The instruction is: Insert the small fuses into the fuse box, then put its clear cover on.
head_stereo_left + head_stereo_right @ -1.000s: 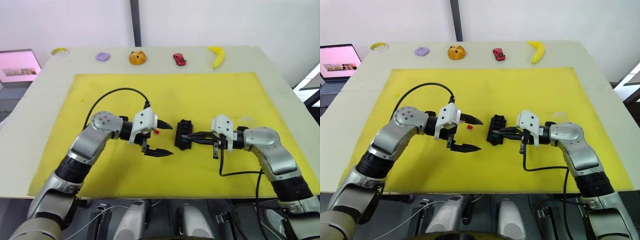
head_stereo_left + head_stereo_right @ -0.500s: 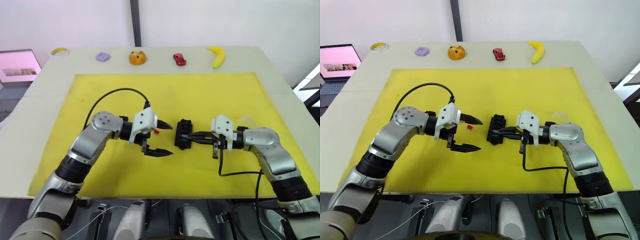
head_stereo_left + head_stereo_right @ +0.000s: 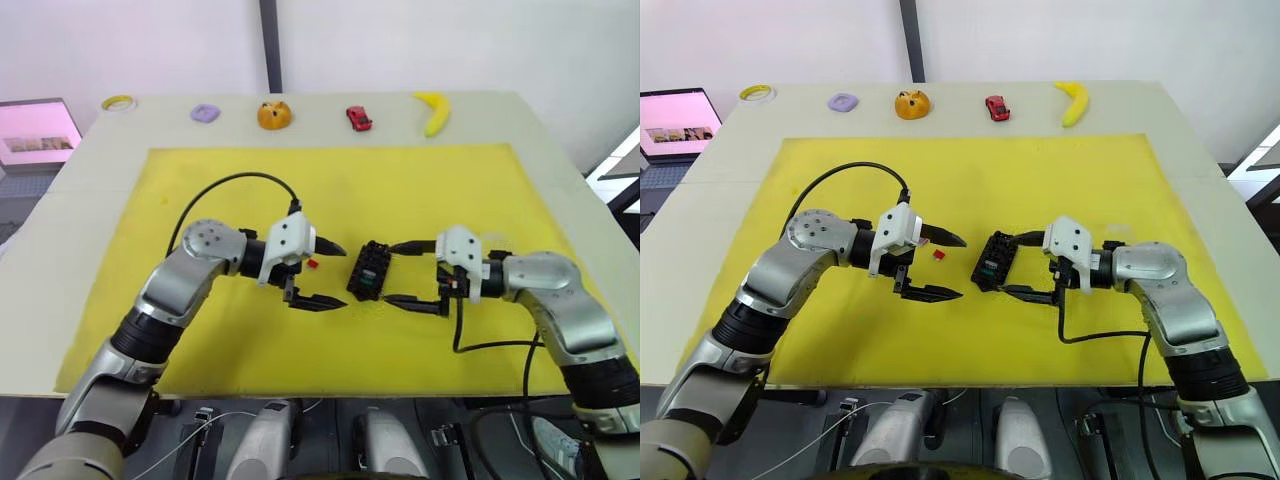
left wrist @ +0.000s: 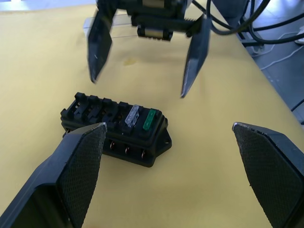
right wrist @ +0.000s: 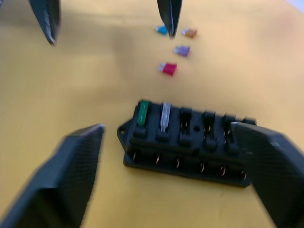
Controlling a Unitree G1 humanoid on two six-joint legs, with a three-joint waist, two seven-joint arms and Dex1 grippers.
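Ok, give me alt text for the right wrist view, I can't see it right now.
The black fuse box lies on the yellow mat between the right gripper's open jaws, with a green fuse and a clear fuse already in its slots. Four loose fuses lie beyond it, near the left gripper.

The small black rectangular plastic fuse box [image 5: 186,139] holds one green and one clear-grey fuse (side by side). On the yellow mat [image 5: 95,85] lie loose plastic fuses [image 5: 175,50]: blue, olive-brown, purple, red.
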